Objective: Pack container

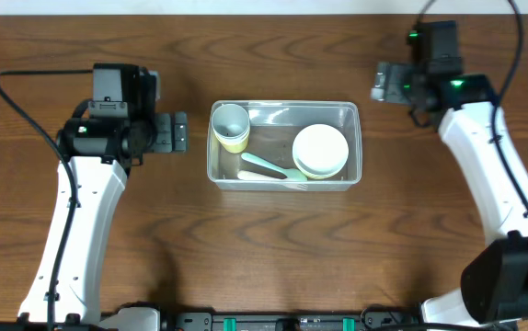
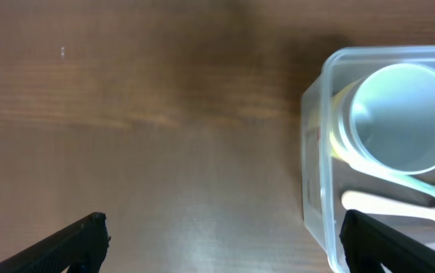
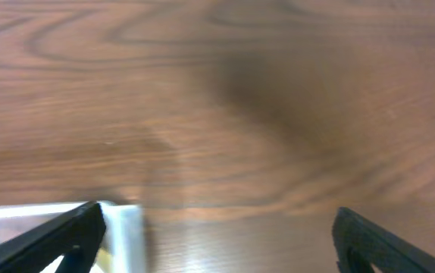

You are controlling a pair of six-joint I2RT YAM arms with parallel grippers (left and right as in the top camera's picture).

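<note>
A dark brown, wood-grain desk (image 1: 273, 248) is seen across all views. A clear rectangular plastic container (image 1: 352, 147) with rounded corners is set directly on it, near the middle.

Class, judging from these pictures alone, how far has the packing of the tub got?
Done, it seems: the tub holds a cup, a bowl and a spoon. In hand: nothing; the left hand sits open beside the tub, the right hand open and apart from it. Left: no loose items or lid show on the table, so packing may be complete.
</note>
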